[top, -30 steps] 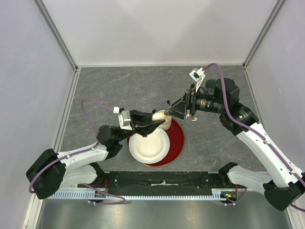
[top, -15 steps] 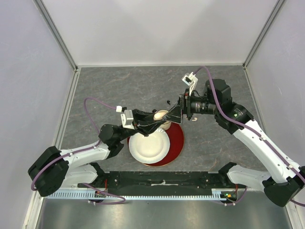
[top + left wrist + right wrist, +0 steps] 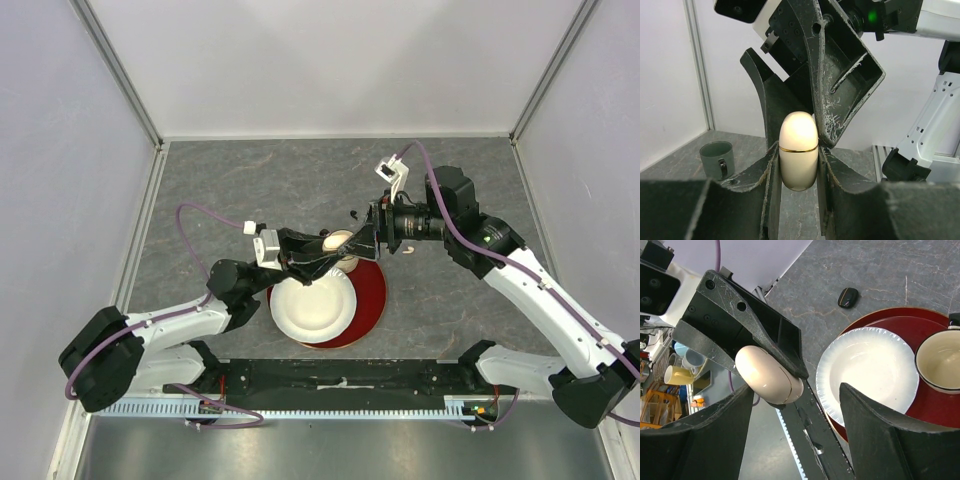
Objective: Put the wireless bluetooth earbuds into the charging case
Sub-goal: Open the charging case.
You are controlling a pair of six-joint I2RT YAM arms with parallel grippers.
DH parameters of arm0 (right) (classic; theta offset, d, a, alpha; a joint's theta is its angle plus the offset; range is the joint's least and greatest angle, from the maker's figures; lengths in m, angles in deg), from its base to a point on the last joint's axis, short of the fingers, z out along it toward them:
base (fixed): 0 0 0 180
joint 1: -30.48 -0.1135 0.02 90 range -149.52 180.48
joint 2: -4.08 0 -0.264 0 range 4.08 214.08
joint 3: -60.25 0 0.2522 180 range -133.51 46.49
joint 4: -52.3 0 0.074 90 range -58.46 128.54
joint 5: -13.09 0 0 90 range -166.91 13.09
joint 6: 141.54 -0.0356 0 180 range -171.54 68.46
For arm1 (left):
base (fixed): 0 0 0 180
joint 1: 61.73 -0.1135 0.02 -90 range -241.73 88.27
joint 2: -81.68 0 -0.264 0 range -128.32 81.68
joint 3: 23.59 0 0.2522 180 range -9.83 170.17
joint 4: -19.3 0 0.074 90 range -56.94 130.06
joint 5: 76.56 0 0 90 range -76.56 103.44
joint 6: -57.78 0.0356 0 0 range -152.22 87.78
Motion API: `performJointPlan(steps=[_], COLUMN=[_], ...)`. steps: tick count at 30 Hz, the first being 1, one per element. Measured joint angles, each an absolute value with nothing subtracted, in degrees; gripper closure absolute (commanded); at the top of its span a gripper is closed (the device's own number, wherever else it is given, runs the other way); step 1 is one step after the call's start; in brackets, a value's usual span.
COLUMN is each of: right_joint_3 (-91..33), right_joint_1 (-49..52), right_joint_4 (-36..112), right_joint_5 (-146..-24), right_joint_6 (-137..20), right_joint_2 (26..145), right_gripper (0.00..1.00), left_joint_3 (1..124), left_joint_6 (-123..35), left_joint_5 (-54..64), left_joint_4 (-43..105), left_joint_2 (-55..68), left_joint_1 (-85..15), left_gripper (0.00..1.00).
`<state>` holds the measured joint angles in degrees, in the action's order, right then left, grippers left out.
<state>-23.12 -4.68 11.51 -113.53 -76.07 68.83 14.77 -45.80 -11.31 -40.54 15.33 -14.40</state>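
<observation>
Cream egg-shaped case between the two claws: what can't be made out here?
Inside the case: shut; no earbuds show in any view.
Its sides, left wrist view: covered by left gripper fingers.
Top view: right gripper overlaps it; contact unclear.
Small black object, right wrist view: too small to name.

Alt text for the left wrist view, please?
A cream, egg-shaped charging case with a gold seam stands upright, clamped between the left gripper's fingers. The right gripper's open fingers straddle its top; a grey-green mug sits on the table behind.
</observation>
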Motion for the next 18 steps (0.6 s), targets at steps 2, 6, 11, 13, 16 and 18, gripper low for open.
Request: performJointPlan(steps=[2, 6, 11, 13, 16, 18], right_joint_3=[-23.12, -23.44, -23.84, -23.86, -23.86, -23.86], right_joint_1=[-4.68, -4.98, -5.37, -5.40, -5.33, -5.20], right_joint_4=[11.58, 11.84, 13.26, 14.46, 16.34, 17.94], right_joint_5=[-113.51, -113.64, -114.80, -115.43, -115.69, -115.69], right_joint_6=[-76.38, -77.03, -78.47, -79.20, -80.44, -81.40], right_joint_2=[68.89, 69.33, 69.96, 70.07, 70.20, 70.34], right_gripper=[0.24, 0.25, 0.24, 0.24, 0.24, 0.23], left_joint_3=[14.77, 14.38, 13.83, 13.46, 12.91, 12.74], left_joint_6=[-45.80, -45.78, -45.72, -45.63, -45.56, -45.56], left_joint_5=[-11.31, -11.16, -11.07, -11.09, -11.22, -11.81], left_joint_4=[-40.52, -40.20, -39.58, -39.47, -39.50, -39.54], left_joint_2=[15.38, 16.40, 18.46, 19.14, 19.62, 19.77], left_joint_1=[-14.42, -14.51, -14.73, -14.73, -14.73, -14.73], left_gripper=[0.98, 0.98, 0.98, 0.98, 0.98, 0.98])
